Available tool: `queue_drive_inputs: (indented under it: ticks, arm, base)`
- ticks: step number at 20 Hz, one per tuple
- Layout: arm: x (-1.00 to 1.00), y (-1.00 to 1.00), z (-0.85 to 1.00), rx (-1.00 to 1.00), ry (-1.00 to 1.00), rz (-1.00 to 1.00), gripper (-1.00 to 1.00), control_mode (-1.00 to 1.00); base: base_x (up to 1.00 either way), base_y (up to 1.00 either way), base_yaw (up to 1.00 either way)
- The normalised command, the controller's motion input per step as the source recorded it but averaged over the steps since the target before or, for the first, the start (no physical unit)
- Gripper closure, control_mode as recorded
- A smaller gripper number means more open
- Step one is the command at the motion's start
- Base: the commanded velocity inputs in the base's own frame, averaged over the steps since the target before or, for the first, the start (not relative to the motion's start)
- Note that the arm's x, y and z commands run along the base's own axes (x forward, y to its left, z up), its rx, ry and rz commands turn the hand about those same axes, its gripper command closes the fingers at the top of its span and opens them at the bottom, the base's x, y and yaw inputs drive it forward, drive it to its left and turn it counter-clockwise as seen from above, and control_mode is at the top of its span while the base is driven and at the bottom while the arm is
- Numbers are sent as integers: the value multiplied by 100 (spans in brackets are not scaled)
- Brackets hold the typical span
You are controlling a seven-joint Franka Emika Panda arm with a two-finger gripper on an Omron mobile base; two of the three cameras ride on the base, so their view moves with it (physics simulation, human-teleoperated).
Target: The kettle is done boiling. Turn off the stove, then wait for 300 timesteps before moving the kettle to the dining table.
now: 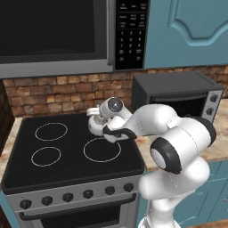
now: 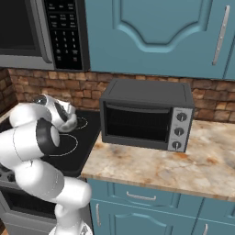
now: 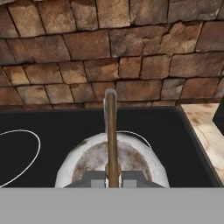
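The kettle [image 3: 87,162], small and silver with a rusty-looking top, sits at the back right of the stove's black cooktop [image 3: 52,127]. Its thin arched handle [image 3: 111,131] runs straight up the hand view. My gripper [image 3: 113,178] is shut on the base of that handle, one fingertip on each side. From the left base view the kettle [image 1: 94,125] peeks out beside my wrist, above the right front burner ring [image 1: 102,150], with the row of black knobs [image 1: 67,197] along the stove's steel front. The dining table is out of view.
A black toaster oven [image 2: 147,114] stands on the stone counter [image 2: 183,165] just right of the stove. A microwave [image 1: 53,35] hangs above the cooktop. The brick wall [image 3: 131,57] is close behind the kettle. Teal cabinets [image 2: 151,27] hang above the counter.
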Motion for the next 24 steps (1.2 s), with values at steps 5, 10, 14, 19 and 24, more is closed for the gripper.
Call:
queue_drive_inputs:
  ticks: [5, 10, 14, 19, 24]
  arm:
    - [-26, 0, 25, 3, 0, 0, 100, -100]
    - [-18, 0, 40, 3, 0, 0, 100, -100]
    - [-18, 0, 39, 2, 2, -1, 100, -100]
    - [-34, 0, 32, 3, 5, -5, 100, -100]
    - [-53, 0, 27, 3, 3, -9, 100, -100]
  base:
    - [0, 0, 0]
    - [0, 0, 0]
    - [0, 0, 0]
    - [0, 0, 0]
    - [0, 0, 0]
